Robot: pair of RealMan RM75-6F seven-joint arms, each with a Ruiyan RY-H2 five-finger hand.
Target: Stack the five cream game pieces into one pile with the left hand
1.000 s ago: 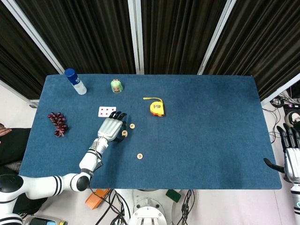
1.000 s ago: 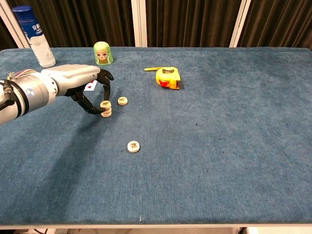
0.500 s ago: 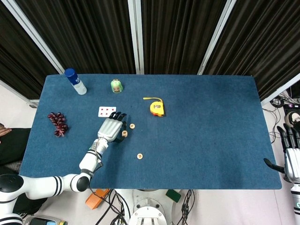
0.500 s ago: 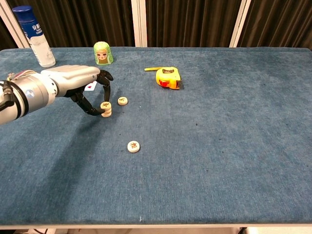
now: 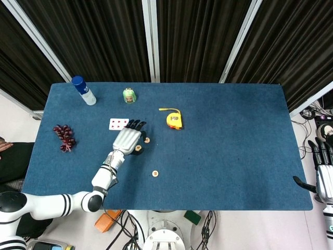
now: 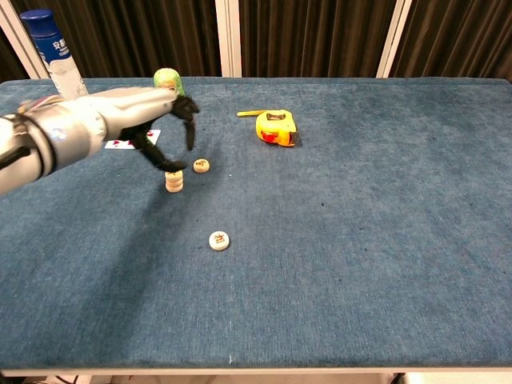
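Since a second ago my left hand (image 6: 164, 120) has lifted off the short pile of cream round game pieces (image 6: 174, 181) and drifted toward the far side; it was pinched low around the top disc, now its fingers (image 6: 189, 120) hang apart above the table with nothing in them. Pile stays put, looks like three discs (count uncertain at this size).

Two singles left on the blue felt table (image 6: 360, 240): one cream disc (image 6: 202, 166) just beside the pile on its far-right side, another cream disc (image 6: 218, 240) well apart, nearer me.

Step in hand, as I judge it: take the near-pile disc next.
- Come down from above, not sideways; a sideways sweep would likely clip the pile.
- Pinch by the rim, lift clear of pile height before translating.
- Set down centred, release only once it sits flat, then back straight up.

My right hand (image 5: 323, 172) sits off the table's right edge, fingers extended, holding nothing.

Containers: white spray bottle with blue cap (image 6: 54, 60) stands upright and capped at the far-left corner, contents not visible. Yellow tape measure (image 6: 274, 127) has a short bit of tape out. Nothing else here holds anything.
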